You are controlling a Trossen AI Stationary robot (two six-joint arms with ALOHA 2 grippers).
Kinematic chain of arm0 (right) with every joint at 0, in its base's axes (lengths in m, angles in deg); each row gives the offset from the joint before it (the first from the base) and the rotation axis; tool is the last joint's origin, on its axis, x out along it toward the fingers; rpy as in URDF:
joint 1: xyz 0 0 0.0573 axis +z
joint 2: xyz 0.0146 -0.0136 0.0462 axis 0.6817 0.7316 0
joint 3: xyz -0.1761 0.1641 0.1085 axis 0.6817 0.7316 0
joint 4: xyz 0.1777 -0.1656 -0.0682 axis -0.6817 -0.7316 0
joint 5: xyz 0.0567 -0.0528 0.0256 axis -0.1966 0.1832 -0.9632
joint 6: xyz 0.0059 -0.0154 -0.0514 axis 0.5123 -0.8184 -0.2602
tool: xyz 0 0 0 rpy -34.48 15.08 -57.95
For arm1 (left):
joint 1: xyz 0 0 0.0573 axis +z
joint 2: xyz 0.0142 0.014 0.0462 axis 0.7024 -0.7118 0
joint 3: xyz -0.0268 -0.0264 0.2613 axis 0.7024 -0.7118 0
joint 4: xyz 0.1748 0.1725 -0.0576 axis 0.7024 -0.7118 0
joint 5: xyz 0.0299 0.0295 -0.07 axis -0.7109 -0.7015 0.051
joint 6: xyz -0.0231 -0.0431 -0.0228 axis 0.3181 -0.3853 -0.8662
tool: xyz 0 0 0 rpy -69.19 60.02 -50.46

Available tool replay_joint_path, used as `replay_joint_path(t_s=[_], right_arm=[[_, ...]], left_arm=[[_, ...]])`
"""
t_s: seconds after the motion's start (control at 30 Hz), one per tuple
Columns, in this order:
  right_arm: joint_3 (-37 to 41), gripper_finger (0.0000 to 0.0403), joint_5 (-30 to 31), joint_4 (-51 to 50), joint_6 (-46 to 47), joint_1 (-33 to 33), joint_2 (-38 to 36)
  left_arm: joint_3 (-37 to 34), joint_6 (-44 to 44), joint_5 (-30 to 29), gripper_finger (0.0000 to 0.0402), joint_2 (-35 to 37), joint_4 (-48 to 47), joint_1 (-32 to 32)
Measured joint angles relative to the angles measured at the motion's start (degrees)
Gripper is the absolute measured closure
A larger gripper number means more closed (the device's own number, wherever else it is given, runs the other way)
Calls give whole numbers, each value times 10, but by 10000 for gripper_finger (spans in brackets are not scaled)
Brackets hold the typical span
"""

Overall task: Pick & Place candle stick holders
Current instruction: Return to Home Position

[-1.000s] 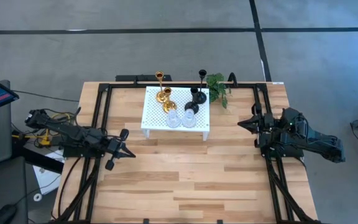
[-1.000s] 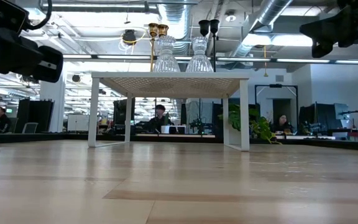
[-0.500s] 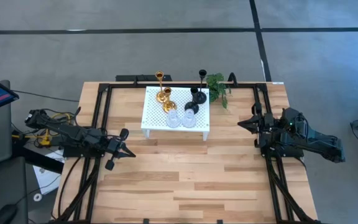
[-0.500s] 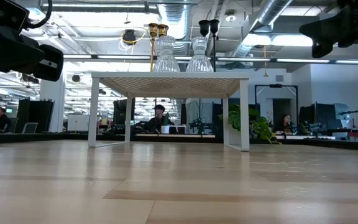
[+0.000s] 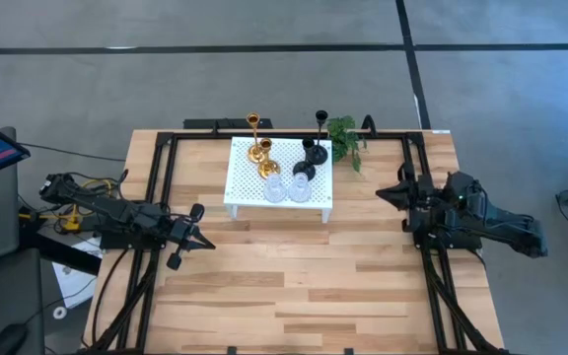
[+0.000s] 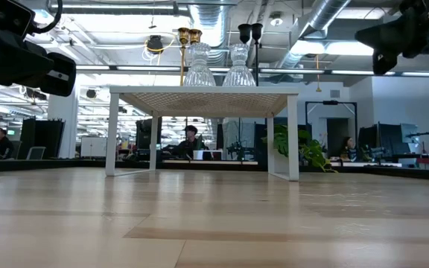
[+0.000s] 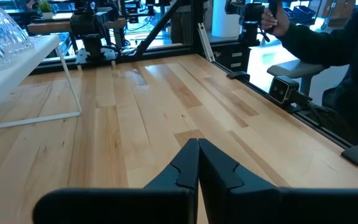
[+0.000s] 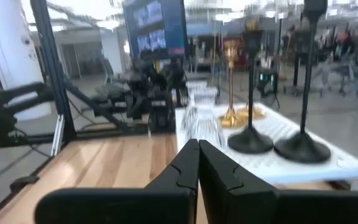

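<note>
1. Six candle stick holders [image 5: 301, 188] are seen standing on the white stand [image 5: 240, 187] at the rear of the desk [image 5: 294, 286].
2. The left claw [image 7: 198, 142] and the right claw [image 8: 198, 143] are each held pressed together, at opposite sides.

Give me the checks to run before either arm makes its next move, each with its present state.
1. All six holders on the white stand: ok. The gold holders, black holders and glass holders stand on it.
2. Holders upright: ok, by the low and right wrist views.
3. Nothing in the left end effector: ok. It is shut, over the left side of the table, apart from the stand.
4. Nothing in the right end effector: ok. It is shut, at the table's right side.
5. The plant apart from both arms: ok.
6. The person away from the table: cannot tell. A dark sleeve shows beyond its edge.
</note>
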Motion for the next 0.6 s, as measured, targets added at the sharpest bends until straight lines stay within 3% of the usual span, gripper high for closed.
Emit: replay_joint_path(t_s=[0.2, 0.6], right_arm=[[80, 403, 0, 98, -27, 14, 0], [121, 403, -2, 165, -34, 46, -1]], left_arm=[[0, -1, 0, 396, 0, 0, 0], [0, -2, 0, 396, -1, 0, 0]])
